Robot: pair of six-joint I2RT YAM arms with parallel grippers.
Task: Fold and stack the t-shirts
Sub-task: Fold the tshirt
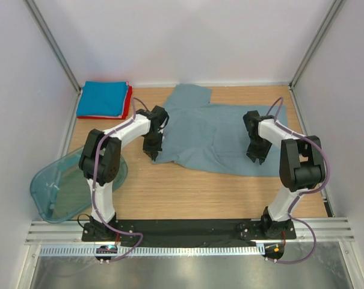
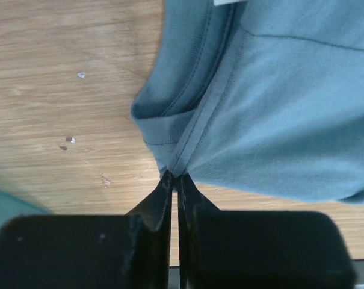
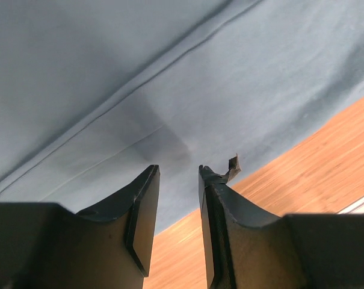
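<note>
Left gripper [image 2: 174, 178] closed on tee [image 1: 218, 135] edge. Right gripper [image 3: 178, 174] half open above tee (holds nothing): close it on edge before you lift both.

Quick tally: three t-shirts in all. That's one grey-blue t-shirt [image 1: 221, 138] spread flat, one bright blue t-shirt [image 1: 102, 98] and one red t-shirt [image 1: 129, 101], those two folded. One translucent teal tub [image 1: 48, 180]. Two robot arms, left arm [image 1: 102, 159] and right arm [image 1: 299, 165], so two grippers: left gripper [image 1: 152, 152] and right gripper [image 1: 257, 158]. One wooden table [image 1: 188, 192].
</note>
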